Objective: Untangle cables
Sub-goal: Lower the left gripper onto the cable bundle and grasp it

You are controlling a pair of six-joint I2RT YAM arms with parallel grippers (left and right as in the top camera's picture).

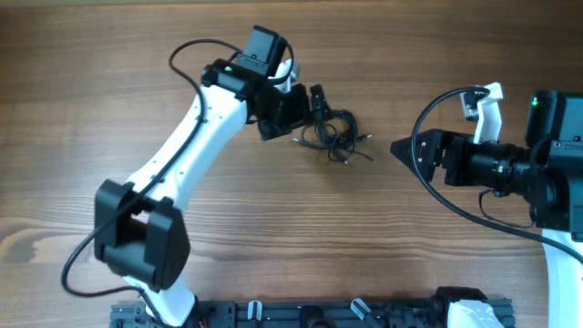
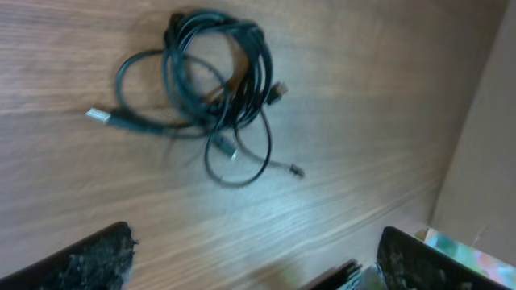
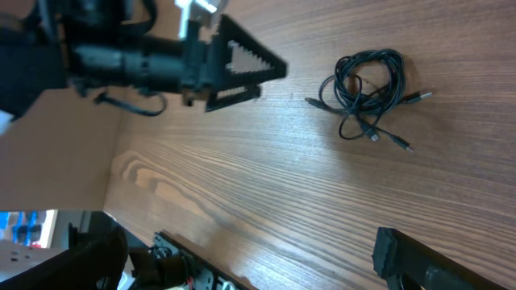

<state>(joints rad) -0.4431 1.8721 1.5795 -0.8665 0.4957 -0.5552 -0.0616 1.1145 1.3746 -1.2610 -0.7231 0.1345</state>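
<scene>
overhead view: the cables (image 1: pixel 335 137) are lying in one small tangled bunch, upper centre of the frame, on the wooden table (image 1: pixel 273 237).
left gripper (image 1: pixel 296 117): hovering just beside the bunch at its upper left, jaws spread wide, holding nothing.
right gripper (image 1: pixel 401 148): sitting near, right of the bunch, jaws apart, empty.
handling: probably behaving light, limp and thin, sliding easily on wood.
hold: likely pinching the silver plug end (image 2: pixel 98 115) sticking out, not the knot.
</scene>
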